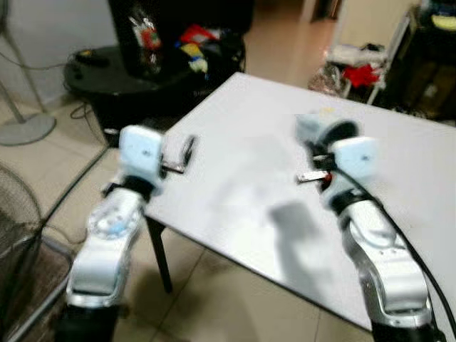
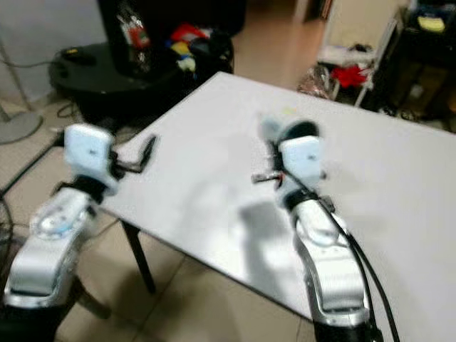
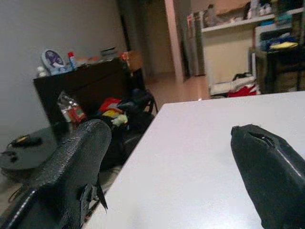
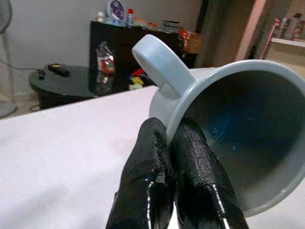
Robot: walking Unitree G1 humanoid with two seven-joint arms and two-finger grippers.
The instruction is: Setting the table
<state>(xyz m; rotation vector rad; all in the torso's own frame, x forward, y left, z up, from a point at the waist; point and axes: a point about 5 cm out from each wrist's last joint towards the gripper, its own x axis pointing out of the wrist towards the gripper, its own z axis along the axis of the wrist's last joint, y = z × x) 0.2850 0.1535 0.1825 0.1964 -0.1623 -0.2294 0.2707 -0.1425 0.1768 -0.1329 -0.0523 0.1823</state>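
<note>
Between right jaws: mug (image 4: 238,138) rim.

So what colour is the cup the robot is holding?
Pale blue-grey; the cup shows best in the right wrist view.

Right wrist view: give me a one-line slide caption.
Right gripper pinches the rim of a tilted pale blue mug above the white table.
</note>
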